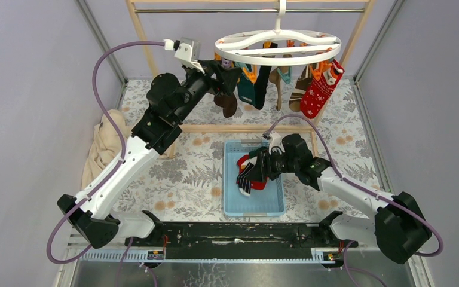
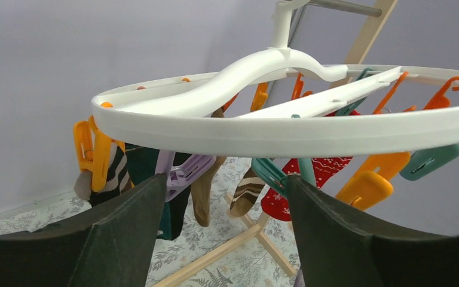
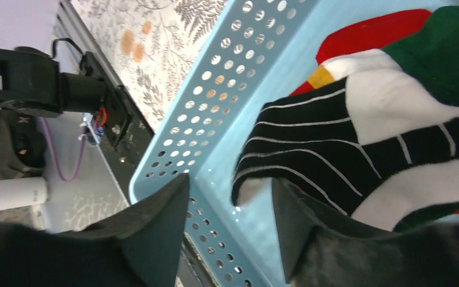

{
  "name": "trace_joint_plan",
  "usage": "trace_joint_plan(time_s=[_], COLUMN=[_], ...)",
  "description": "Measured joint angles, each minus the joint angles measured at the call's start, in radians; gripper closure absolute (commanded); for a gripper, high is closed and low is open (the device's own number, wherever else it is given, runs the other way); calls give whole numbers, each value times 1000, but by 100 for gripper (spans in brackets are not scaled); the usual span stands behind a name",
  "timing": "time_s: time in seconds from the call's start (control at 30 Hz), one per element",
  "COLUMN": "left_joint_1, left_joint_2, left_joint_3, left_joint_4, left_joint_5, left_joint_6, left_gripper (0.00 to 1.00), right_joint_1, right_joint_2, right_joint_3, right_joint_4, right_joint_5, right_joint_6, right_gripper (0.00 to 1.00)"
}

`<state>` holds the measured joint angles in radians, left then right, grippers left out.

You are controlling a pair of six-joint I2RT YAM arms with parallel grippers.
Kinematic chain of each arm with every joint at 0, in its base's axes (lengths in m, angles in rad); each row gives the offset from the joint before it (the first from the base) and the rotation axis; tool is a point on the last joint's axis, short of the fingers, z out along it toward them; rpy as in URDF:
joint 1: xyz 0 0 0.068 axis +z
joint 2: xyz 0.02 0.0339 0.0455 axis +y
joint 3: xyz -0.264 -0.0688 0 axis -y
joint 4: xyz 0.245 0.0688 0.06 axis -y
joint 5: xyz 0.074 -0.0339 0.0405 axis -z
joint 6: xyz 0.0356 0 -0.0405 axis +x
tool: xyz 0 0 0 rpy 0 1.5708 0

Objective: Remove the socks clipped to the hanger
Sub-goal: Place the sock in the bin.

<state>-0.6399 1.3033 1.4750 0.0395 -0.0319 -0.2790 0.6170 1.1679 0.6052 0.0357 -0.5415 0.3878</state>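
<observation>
A snag is the nearer risk at the right gripper (image 3: pixel 230 179). Its jaws stand apart over the light blue perforated plastic basket (image 3: pixel 215 78), yet the cuff of the black-and-white striped sock (image 3: pixel 334 137) lies in the gap, close against one finger. The sock could be dragged over the rim if the arm is raised before it falls free.

The left gripper (image 2: pixel 226 179) is parted wide and nothing is held in it. A lilac plastic clip (image 2: pixel 182 172) and a teal clip (image 2: pixel 272 172) hang just ahead of its fingertips, so plastic rather than fabric could be closed on. The round white plastic hanger (image 2: pixel 275 128), hung from the grey metal rail (image 2: pixel 340 7), could then be set swinging or tugged loose.

The hanger's ring is seen just above and ahead of that gripper. A brown sock (image 2: pixel 202 194) dangles in line with the gap, a dark green sock (image 2: pixel 146 161) is to one side and a red patterned sock (image 2: pixel 311 170) to the other.
</observation>
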Motion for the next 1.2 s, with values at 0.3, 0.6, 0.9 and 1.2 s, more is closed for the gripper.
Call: trace_joint_plan(time_s=[0.3, 0.6, 0.9, 1.2], left_joint_1=[-1, -3, -11, -13], left_joint_2=[-36, -82, -183, -278], left_joint_3=[-27, -65, -161, -253], left_joint_4=[-18, -50, -80, -142], left_joint_5=[17, 17, 1, -82], left_joint_6=[1, 0, -10, -51], left_gripper=[1, 1, 1, 1], right_joint_1=[4, 5, 5, 21], right_joint_2=[-41, -64, -8, 147], right_joint_3=[53, 151, 224, 306], right_joint_4=[-92, -104, 1, 114], right_joint_5=[48, 92, 246, 394], right_joint_6=[-42, -60, -58, -60], right_gripper=[23, 18, 17, 16])
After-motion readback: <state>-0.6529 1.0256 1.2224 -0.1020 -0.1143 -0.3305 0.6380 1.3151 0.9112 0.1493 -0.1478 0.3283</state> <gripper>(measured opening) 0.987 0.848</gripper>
